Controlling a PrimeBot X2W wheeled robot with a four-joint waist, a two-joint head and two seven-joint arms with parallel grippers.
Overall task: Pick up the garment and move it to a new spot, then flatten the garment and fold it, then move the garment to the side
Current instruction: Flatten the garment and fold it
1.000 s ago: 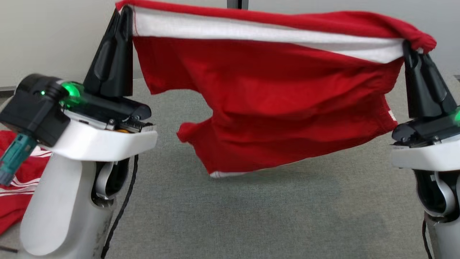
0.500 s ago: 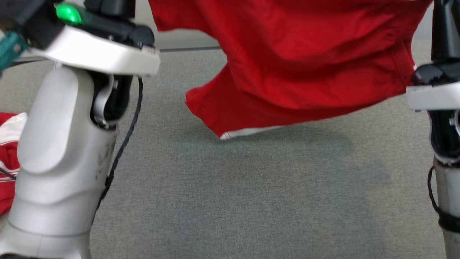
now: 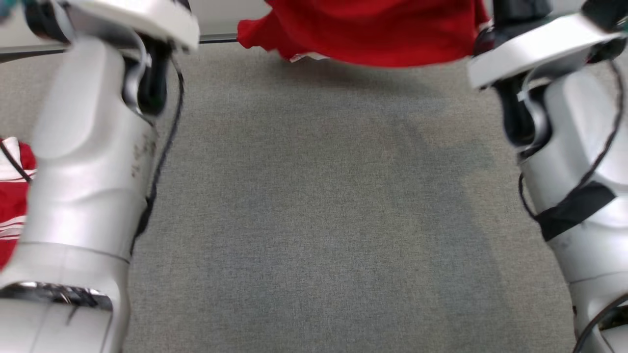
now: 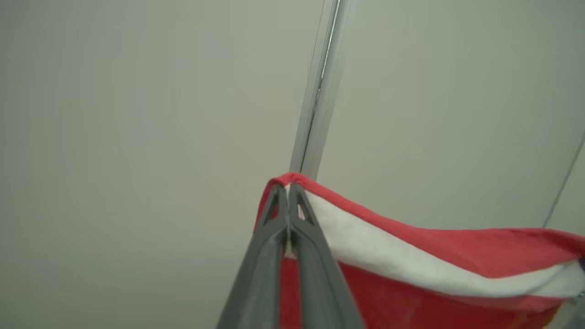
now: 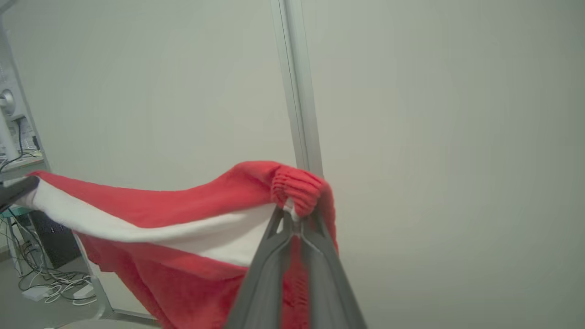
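The garment (image 3: pixel 373 29) is red with a white band and hangs stretched between my two grippers, above the grey carpet. In the head view just its lower hem shows at the top edge, between my pale forearms. My left gripper (image 4: pixel 288 188) is shut on one top corner of the garment (image 4: pixel 411 256). In the right wrist view my right gripper (image 5: pixel 292 217) is shut on the other, bunched corner of the garment (image 5: pixel 192 214), where a ribbed cuff folds over the fingertips.
Another red garment with white stripes (image 3: pixel 12 196) lies on the carpet at the far left, behind my left forearm (image 3: pixel 83 186). A pale wall with a vertical metal strip (image 4: pixel 320 87) stands ahead. Cables and a desk leg (image 5: pixel 50 274) show at the left of the right wrist view.
Both arms have come down with the garment, but the grippers have left the top of the head view; the camera has also tilted down. The grips are unchanged.
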